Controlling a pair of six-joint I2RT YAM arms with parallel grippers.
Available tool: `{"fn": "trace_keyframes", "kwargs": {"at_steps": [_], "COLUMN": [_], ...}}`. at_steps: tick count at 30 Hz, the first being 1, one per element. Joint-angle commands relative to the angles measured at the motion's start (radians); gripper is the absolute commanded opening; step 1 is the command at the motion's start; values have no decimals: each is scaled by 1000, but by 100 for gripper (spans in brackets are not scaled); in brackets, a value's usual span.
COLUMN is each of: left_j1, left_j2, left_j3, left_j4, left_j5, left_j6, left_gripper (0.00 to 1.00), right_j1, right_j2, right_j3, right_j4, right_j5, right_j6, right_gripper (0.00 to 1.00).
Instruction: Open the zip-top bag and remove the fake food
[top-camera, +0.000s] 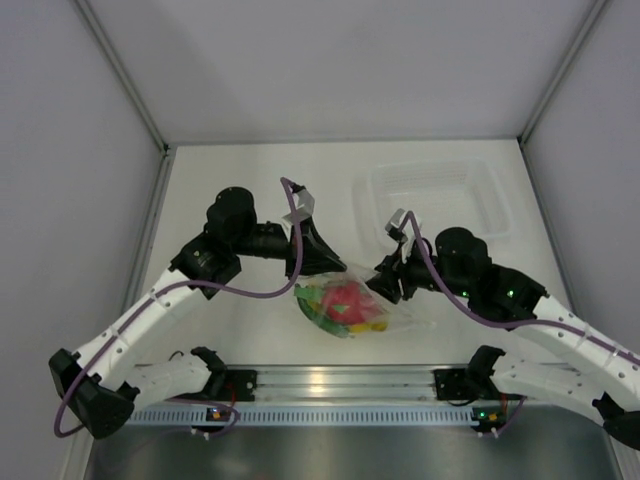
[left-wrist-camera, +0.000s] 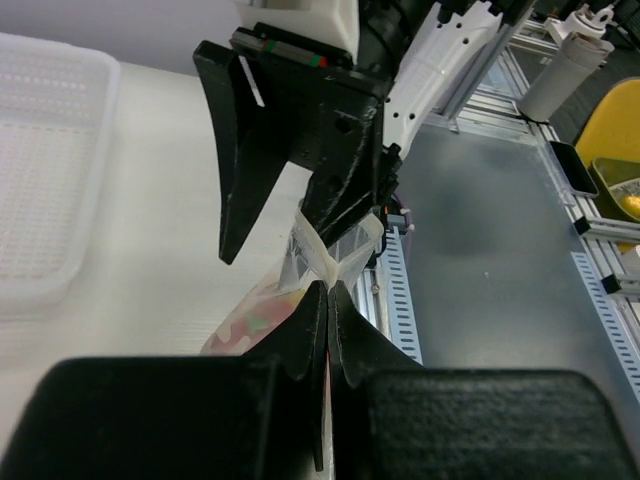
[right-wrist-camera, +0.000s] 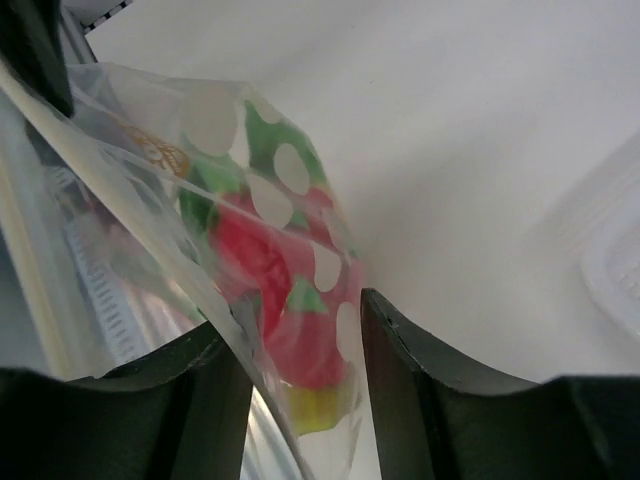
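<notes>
The zip-top bag (top-camera: 345, 305) hangs between my two grippers well above the table. It is clear with white dots (right-wrist-camera: 270, 200). Through the plastic the fake food shows: a red fruit (top-camera: 346, 298), a yellow piece (top-camera: 372, 325) and a green piece (top-camera: 313, 310). My left gripper (top-camera: 318, 262) is shut on the bag's upper left edge (left-wrist-camera: 325, 258), its fingertips (left-wrist-camera: 315, 300) pressed together on the plastic. My right gripper (right-wrist-camera: 305, 350) stands open with the bag's side between its fingers (right-wrist-camera: 400, 340). The red fruit (right-wrist-camera: 255, 260) and the yellow piece (right-wrist-camera: 320, 405) lie beyond them.
A rigid clear tray (top-camera: 480, 190) sits at the back right of the table, also seen at the left edge of the left wrist view as a ribbed tray (left-wrist-camera: 40, 200). An aluminium rail (top-camera: 330, 380) runs along the near edge. Grey walls enclose the table.
</notes>
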Motion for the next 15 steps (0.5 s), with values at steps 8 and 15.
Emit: {"fn": "trace_keyframes", "kwargs": {"at_steps": [8,15], "left_j1": [112,155], "left_j2": [76,205], "left_j3": [105,228], "left_j4": [124,-42], "left_j5": [155,-209], "left_j6": [-13,-39], "left_gripper": [0,0], "right_j1": [-12,1], "right_j2": [3,14], "right_j3": [6,17], "right_j4": [50,91], "right_j5": [4,229], "right_j6": [31,300], "right_gripper": [0,0]}}
